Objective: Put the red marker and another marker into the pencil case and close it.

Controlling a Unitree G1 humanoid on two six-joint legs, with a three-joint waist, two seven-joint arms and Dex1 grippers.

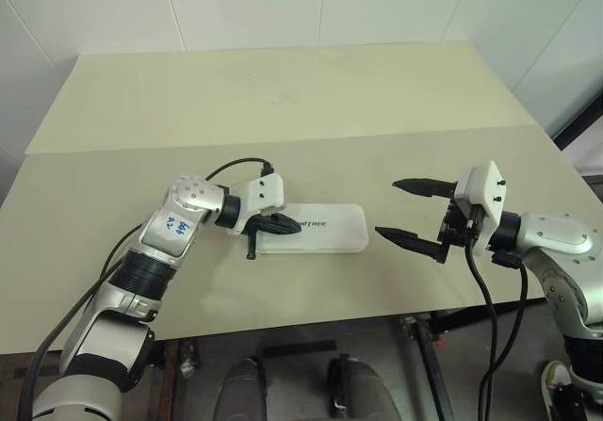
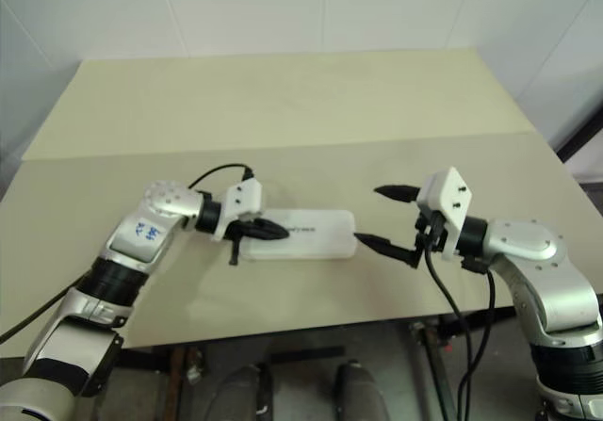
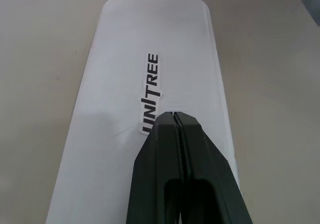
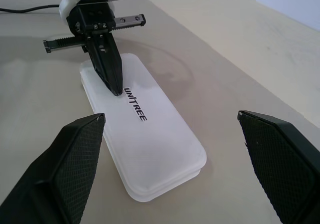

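On the table (image 1: 283,91), left gripper (image 1: 285,224) pinched together over the pencil case (image 1: 325,228) — right gripper (image 1: 412,212) spread wide.

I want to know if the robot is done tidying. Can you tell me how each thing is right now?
pencil case: lid down, lying flat on the table.
left gripper: fingers shut, tips on the lid beside the lettering.
right gripper: fingers wide open, holding nothing, off the case's other end.

One white pencil case (image 1: 325,229) with its lid down, lying on one beige table (image 1: 283,91), two grippers over that table, the left gripper (image 1: 279,225) above the case, the right gripper (image 1: 407,212) just beside the case
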